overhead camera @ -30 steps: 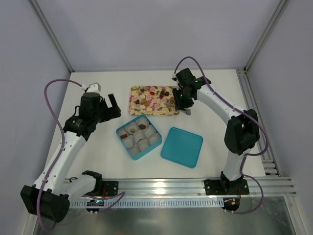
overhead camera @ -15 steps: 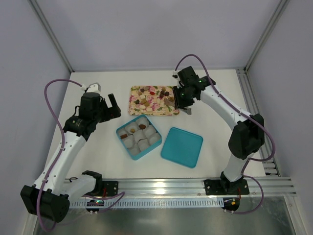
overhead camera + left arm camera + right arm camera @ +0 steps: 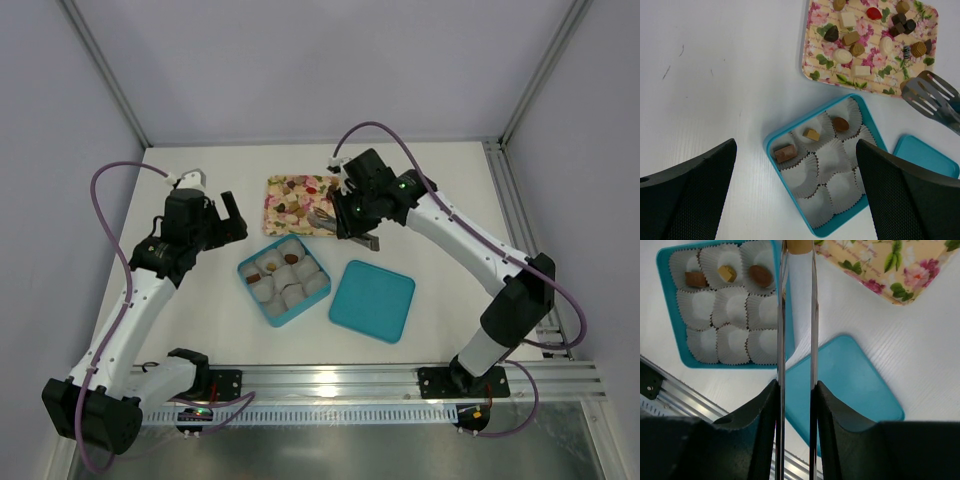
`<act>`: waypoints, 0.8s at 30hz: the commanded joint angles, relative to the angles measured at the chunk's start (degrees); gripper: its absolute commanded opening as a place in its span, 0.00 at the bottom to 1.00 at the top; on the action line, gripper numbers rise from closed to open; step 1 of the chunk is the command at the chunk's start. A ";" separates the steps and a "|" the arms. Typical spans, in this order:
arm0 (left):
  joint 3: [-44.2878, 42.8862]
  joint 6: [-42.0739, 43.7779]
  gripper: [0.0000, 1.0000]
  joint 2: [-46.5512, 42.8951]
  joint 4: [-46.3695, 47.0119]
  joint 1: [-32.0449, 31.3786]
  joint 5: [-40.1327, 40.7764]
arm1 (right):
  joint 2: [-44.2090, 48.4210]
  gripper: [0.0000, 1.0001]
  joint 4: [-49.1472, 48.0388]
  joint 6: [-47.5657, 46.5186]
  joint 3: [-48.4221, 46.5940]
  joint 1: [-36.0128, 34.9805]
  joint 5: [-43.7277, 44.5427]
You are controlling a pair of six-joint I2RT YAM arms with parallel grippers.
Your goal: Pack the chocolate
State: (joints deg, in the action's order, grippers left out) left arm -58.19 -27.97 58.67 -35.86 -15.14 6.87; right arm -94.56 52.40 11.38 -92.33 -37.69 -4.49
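White table [image 3: 220, 320], tan chocolate [image 3: 799, 245] crosswise between right hand's [image 3: 796, 385] tongs [image 3: 781, 315]

A white worktop [image 3: 220, 170] is carrying three things: a flowered tray [image 3: 276, 190] is lying toward the far side, near the middle. An open teal box [image 3: 242, 268], sitting cornerwise, is resting just beside the tray's near edge. Its flat teal lid [image 3: 372, 300] is lying just beside the box, to its right, on the near half.
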 commanded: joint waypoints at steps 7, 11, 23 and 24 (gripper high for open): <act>0.27 0.72 1.00 -0.84 0.88 -0.07 -0.02 | 6.40 0.36 0.33 3.21 4.35 -8.36 1.15; 0.27 0.72 1.00 -0.93 0.88 -0.07 -0.11 | 7.29 0.36 -0.28 4.35 6.98 -10.56 1.24; 0.36 0.72 1.00 -1.02 0.88 -0.07 0.07 | 6.06 0.36 -1.86 4.79 10.42 -12.32 0.63; 0.36 0.81 1.00 -0.93 0.88 -0.07 0.16 | 5.71 0.36 -1.95 4.71 10.51 -12.32 0.54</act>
State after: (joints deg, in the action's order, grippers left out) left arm -58.19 -27.97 58.67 -35.88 -15.14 6.85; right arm -89.73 52.66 15.46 -81.78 -49.36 -4.14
